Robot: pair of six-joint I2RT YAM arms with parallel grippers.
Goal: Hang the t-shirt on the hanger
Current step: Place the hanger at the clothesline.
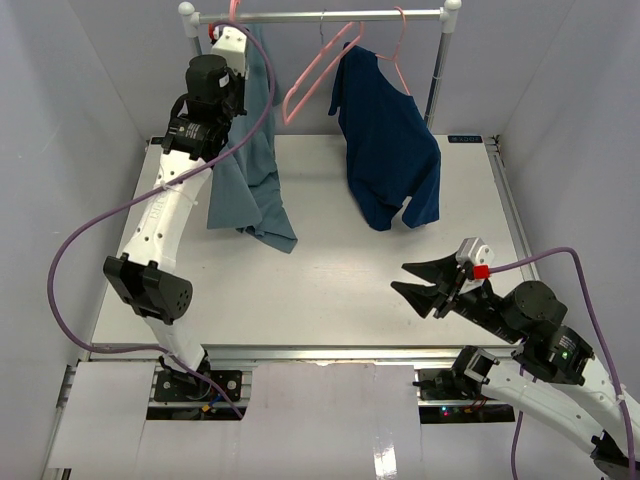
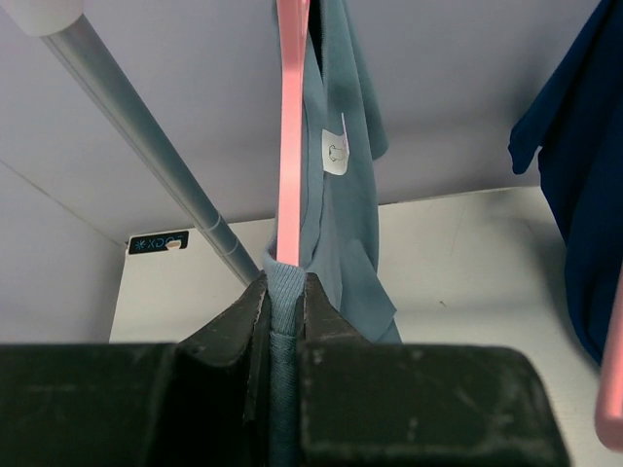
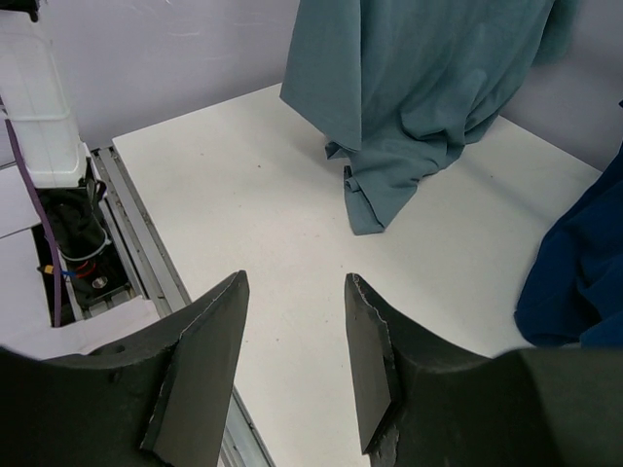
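Observation:
The slate blue-grey t-shirt [image 1: 252,170] hangs from the rail's left end, its hem resting on the table. My left gripper [image 1: 238,45] is raised to the rail and shut on the shirt's ribbed collar [image 2: 285,282]. The pink hanger [image 2: 292,126] rises straight out of the collar between the fingers; only its hook [image 1: 235,12] shows from above. The shirt [image 2: 346,195] drapes beyond the fingers. My right gripper [image 1: 405,278] is open and empty, raised over the table's right front [image 3: 295,282]. The shirt's lower folds [image 3: 419,88] lie well ahead of it.
A dark navy shirt [image 1: 390,160] hangs on a second pink hanger [image 1: 400,50] at the rail's right. A third, bare pink hanger [image 1: 318,78] hangs tilted between the two shirts. The rail's posts [image 1: 440,70] stand at the table's back. Purple cables loop off both arms.

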